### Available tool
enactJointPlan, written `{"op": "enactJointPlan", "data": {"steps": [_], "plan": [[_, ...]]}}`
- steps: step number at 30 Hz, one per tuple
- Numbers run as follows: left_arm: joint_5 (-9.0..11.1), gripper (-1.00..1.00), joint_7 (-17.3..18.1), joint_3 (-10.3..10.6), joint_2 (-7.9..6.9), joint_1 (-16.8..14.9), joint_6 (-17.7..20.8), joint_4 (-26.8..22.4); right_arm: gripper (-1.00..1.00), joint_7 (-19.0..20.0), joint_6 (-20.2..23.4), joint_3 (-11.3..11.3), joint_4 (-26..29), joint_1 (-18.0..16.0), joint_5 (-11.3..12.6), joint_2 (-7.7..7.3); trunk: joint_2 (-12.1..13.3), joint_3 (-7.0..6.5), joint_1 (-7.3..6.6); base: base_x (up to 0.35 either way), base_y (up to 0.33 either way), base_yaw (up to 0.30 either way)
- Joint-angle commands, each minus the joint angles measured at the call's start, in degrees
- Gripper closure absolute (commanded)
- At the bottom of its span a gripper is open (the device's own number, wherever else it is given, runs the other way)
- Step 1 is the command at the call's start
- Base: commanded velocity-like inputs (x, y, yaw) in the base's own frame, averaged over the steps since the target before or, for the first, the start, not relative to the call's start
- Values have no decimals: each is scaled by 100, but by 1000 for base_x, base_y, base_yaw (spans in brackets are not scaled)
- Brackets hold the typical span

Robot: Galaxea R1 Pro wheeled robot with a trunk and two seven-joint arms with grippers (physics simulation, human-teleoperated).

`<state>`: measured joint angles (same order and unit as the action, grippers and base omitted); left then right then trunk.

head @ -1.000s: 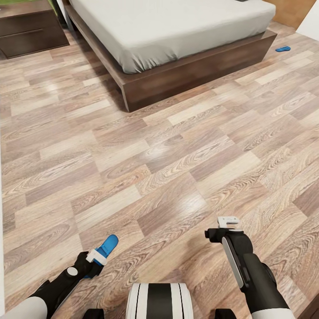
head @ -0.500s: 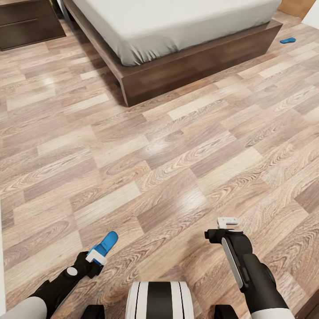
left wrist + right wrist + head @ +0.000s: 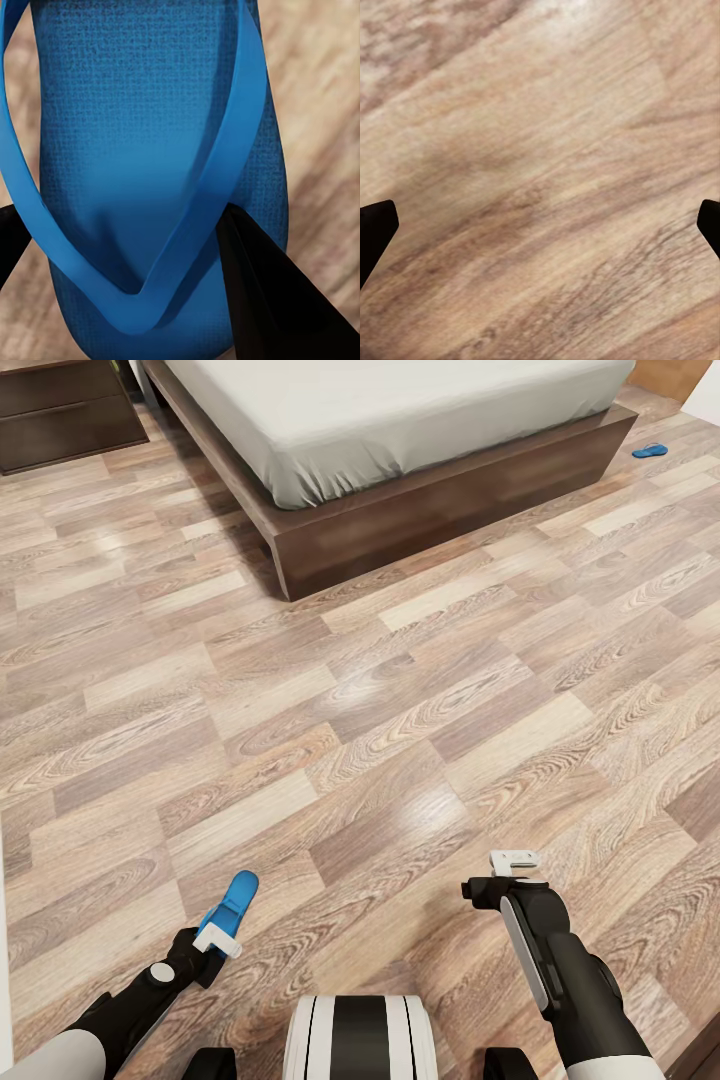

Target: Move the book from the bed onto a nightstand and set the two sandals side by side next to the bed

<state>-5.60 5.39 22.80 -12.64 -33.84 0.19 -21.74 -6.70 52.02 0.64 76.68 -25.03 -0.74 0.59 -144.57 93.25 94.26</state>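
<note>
Bare plank floor (image 3: 400, 740) stretches open before the bed (image 3: 400, 420), whose dark frame corner leaves the floor to the right open.

Pale wood-plank floor (image 3: 400, 690)

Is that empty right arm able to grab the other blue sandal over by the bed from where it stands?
Probably not. The right gripper hangs open close to the robot, while that sandal lies far across bare floor, beyond the bed's corner. Nothing blocks it; the robot would likely need to roll closer.
</note>
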Motion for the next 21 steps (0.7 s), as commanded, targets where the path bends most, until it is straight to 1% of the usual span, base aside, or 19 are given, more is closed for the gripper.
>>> {"op": "enactJointPlan", "data": {"steps": [1, 21], "plan": [[-82, 100, 15, -3, -2, 0, 0, -6, -100, -19, 27, 6, 5, -2, -5, -1, -1, 3, -1, 0, 0, 0], [-82, 100, 7, -12, -2, 0, 1, -6, -100, -19, 27, 6, 5, -2, -3, 2, -1, 3, -1, 0, 0, 0]]}}
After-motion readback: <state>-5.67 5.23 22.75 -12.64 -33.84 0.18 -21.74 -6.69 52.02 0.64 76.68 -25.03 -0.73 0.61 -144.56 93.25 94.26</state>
